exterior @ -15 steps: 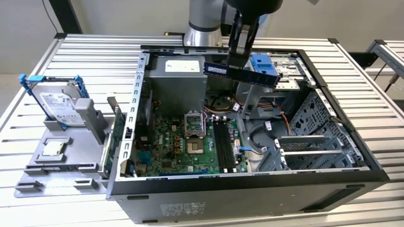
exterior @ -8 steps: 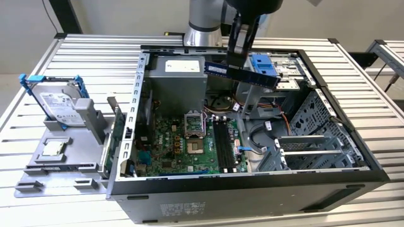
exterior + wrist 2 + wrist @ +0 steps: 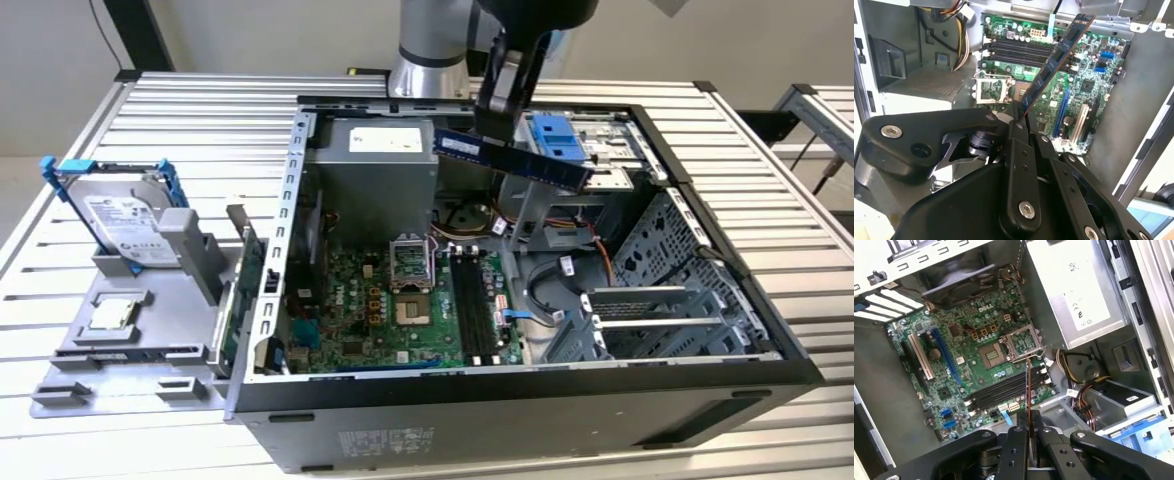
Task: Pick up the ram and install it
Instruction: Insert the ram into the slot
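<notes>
Dark-blue ram (image 3: 514, 158) hung over the open case (image 3: 534, 410), upper centre of the exterior view, the gripper (image 3: 495, 118) clenched on it near the middle. Sound seating would require squaring it parallel with the memory slots (image 3: 470, 295).

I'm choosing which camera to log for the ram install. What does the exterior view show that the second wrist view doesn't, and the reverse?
Exterior view: the whole open case on the slatted table, the hard drive in its blue bracket on the exterior view's left, and the ram held high above the case opening.
Second wrist view: the gripper close up, shut on the ram near its middle, with the stick angling out over the board.
Both: gripper, ram, motherboard, memory slots and CPU socket.
</notes>
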`<state>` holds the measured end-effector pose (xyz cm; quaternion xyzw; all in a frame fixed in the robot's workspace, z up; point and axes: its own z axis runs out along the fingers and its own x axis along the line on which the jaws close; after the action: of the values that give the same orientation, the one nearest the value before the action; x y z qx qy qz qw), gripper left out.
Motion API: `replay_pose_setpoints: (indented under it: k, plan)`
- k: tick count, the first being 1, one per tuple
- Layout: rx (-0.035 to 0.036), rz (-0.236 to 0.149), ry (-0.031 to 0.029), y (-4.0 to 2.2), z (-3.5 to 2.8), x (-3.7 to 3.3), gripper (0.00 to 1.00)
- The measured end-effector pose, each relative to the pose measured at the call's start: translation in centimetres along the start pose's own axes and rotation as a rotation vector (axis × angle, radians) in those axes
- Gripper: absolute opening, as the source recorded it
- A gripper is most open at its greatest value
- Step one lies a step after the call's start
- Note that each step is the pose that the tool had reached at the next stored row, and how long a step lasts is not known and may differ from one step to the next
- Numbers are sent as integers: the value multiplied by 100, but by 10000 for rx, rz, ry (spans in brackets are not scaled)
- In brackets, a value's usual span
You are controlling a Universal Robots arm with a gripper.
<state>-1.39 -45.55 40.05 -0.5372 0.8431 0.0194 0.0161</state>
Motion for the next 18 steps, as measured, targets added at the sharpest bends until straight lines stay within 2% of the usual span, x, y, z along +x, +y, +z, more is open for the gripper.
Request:
replay_pose_setpoints:
  k: [4,18]
  plan:
    - [18,371,-6,0,0,0,0]
    - [112,2291,-34,0,0,0,0]
